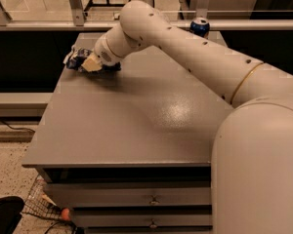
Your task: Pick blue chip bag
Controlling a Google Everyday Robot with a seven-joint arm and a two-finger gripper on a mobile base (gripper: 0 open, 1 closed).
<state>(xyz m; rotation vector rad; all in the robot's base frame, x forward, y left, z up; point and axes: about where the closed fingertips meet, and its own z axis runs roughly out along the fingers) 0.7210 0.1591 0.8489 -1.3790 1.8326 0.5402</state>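
The blue chip bag (74,59) lies crumpled on the far left corner of the grey table (136,126), dark blue with white markings. My gripper (91,64) is down at the bag's right side, touching or covering part of it. The white arm reaches to it from the right foreground. The right part of the bag is hidden behind the gripper.
An upright blue soda can (200,27) stands at the table's far edge behind the arm. A metal rail (49,26) runs behind the table. Drawers (151,199) sit below the front edge, and a wire basket (39,206) is on the floor at lower left.
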